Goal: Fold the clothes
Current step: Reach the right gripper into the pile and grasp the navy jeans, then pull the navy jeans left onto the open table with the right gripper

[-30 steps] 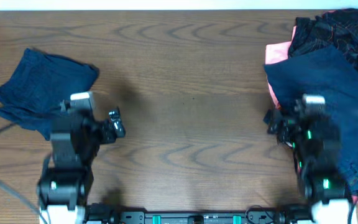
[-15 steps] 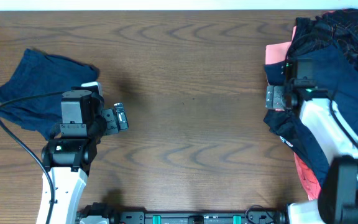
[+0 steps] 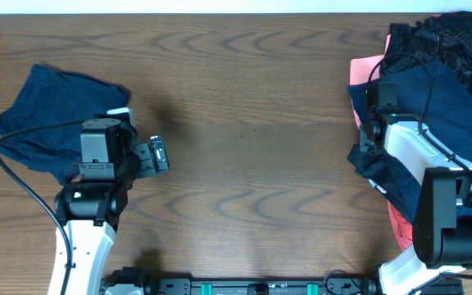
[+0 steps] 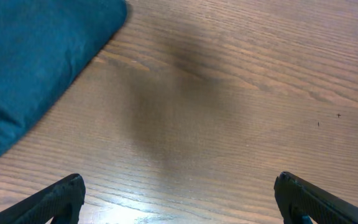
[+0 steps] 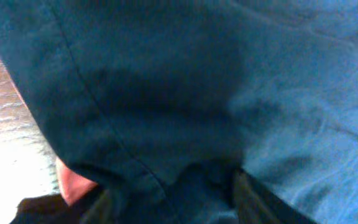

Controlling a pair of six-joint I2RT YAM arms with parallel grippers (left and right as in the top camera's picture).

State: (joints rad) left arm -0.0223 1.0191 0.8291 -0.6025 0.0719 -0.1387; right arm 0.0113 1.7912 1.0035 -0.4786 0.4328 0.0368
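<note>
A folded navy garment (image 3: pixel 52 119) lies at the table's left and shows as blue cloth in the left wrist view (image 4: pixel 36 68). My left gripper (image 3: pixel 157 156) is open and empty over bare wood to its right (image 4: pixel 179 202). At the right lies a pile: a large navy garment (image 3: pixel 445 123), a black one with orange swirls (image 3: pixel 441 37) and a coral-pink one (image 3: pixel 360 72). My right gripper (image 3: pixel 368 135) is at the pile's left edge. In the right wrist view (image 5: pixel 176 205) its blurred fingers stand narrowed, with a bunched fold of the navy garment (image 5: pixel 185 93) between them.
The wooden table (image 3: pixel 252 123) spans the view. A black cable (image 3: pixel 15 176) loops from the left arm over the table's left side. Coral-pink cloth (image 5: pixel 76 183) peeks out under the navy fabric near the right gripper.
My right arm came down at the left edge of the pile and sank into the navy garment. My left arm turned slightly and then stayed still.
</note>
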